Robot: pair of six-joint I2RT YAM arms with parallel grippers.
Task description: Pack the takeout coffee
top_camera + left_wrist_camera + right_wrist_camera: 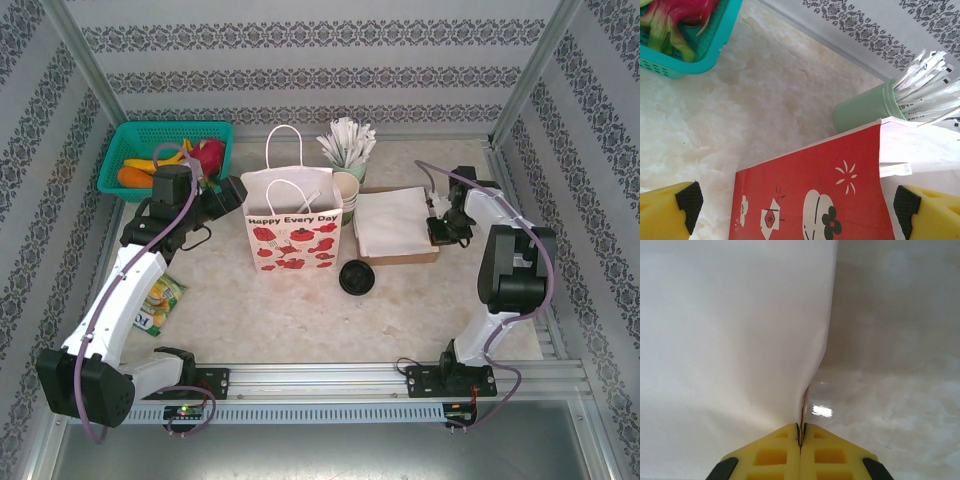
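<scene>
Right pincer [800,430] pinching white sheet [730,340], lid [357,277] apart

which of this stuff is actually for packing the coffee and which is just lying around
For the job: paper cup, black lid, probably the red-and-white bag and the straws, maybe the white paper sheet the right claw pinches.
Lying about: fruit basket, snack packet.
</scene>
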